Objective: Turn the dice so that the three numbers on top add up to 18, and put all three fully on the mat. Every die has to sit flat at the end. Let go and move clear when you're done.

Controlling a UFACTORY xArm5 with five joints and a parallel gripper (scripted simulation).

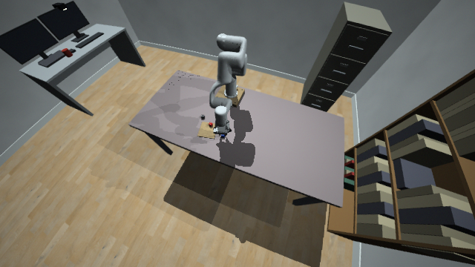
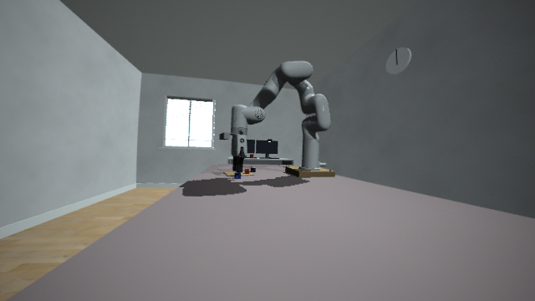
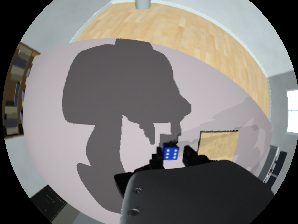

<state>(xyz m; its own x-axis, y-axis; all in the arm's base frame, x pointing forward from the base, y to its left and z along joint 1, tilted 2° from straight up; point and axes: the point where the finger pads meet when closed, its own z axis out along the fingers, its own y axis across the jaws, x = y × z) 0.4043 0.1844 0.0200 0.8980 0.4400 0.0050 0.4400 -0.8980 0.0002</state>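
The blue die (image 1: pixel 223 136) (image 2: pixel 237 176) (image 3: pixel 170 153) sits on the table beside the mat (image 1: pixel 205 132) (image 2: pixel 227 173) (image 3: pixel 218 145), off it. The wrist view shows its top with the 6 face. My gripper (image 2: pixel 237 170) (image 3: pixel 172 154) is partly open, pointing down just above the blue die, one finger on each side in the wrist view; nothing is held. The red die (image 1: pixel 211 124) (image 2: pixel 247 170) is at the mat's back edge. The black die (image 1: pixel 202 117) (image 2: pixel 253 170) lies on the table behind the mat. The numbers on the red and black dice are too small to read; both are hidden in the wrist view.
The arm's wooden base (image 1: pixel 237 97) (image 2: pixel 311 172) stands at the table's back edge. The table (image 1: pixel 297 148) (image 2: pixel 292 234) extends far to the right of the dice in the top view. Its front edge runs a short way in front of the mat.
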